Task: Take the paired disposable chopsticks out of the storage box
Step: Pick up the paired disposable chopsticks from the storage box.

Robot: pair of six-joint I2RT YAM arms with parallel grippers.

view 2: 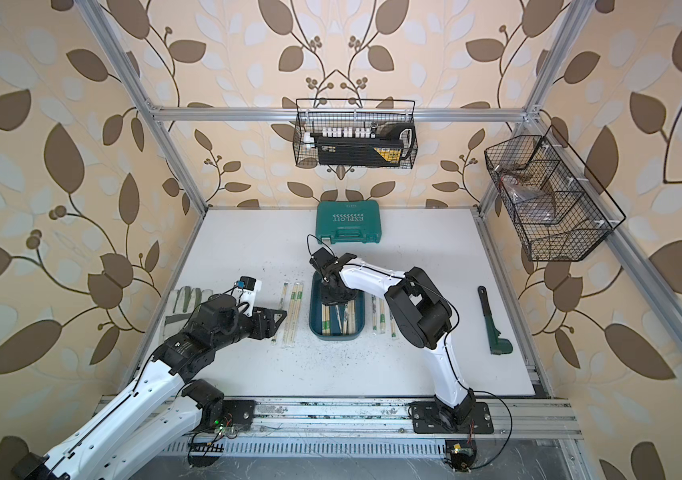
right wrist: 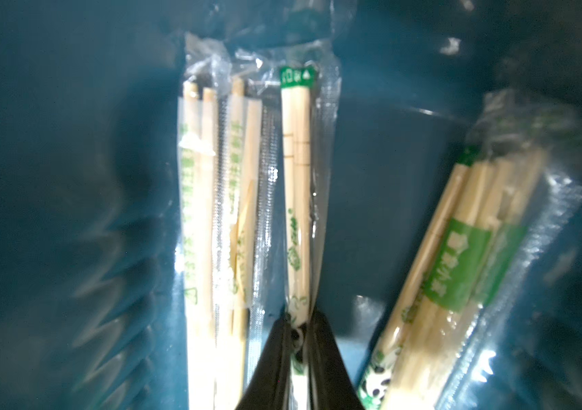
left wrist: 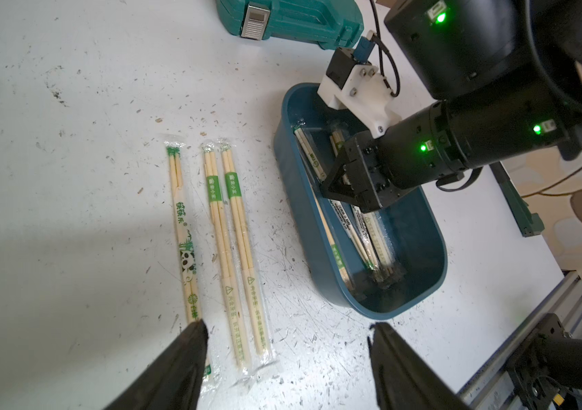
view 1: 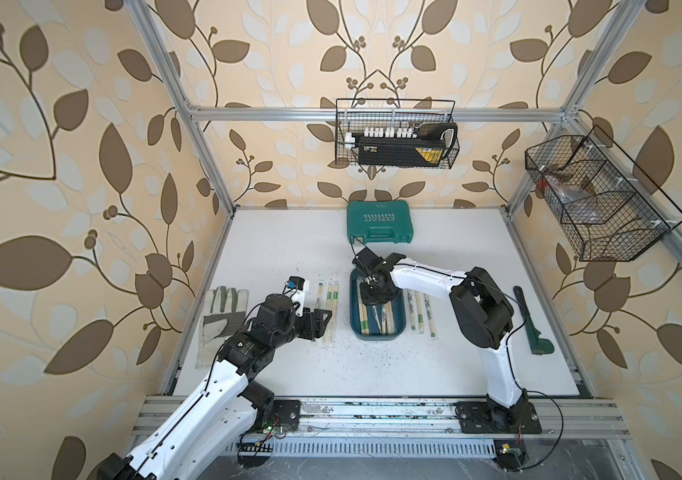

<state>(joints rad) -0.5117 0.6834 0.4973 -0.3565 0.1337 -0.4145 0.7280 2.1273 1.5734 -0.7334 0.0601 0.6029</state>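
Observation:
The dark teal storage box (view 1: 376, 336) (view 2: 337, 336) lies mid-table and holds several wrapped paired disposable chopsticks (view 1: 389, 320) (left wrist: 371, 234). My right gripper (view 1: 377, 306) (view 2: 337, 305) (left wrist: 328, 188) reaches down into the box. In the right wrist view its jaws (right wrist: 299, 324) are shut on one wrapped pair (right wrist: 296, 198), with other pairs (right wrist: 208, 198) lying to either side. My left gripper (view 1: 324, 318) (left wrist: 287, 330) hangs open and empty over the table, left of the box. It is above the near ends of three pairs (left wrist: 232, 227) laid side by side.
More wrapped pairs (view 1: 420, 309) lie just right of the box. A green tool case (view 1: 379, 222) sits behind it, a work glove (view 1: 223, 309) at the far left and a green wrench (view 1: 532, 320) at the right. Wire baskets (view 1: 397, 135) (view 1: 597, 199) hang on the frame.

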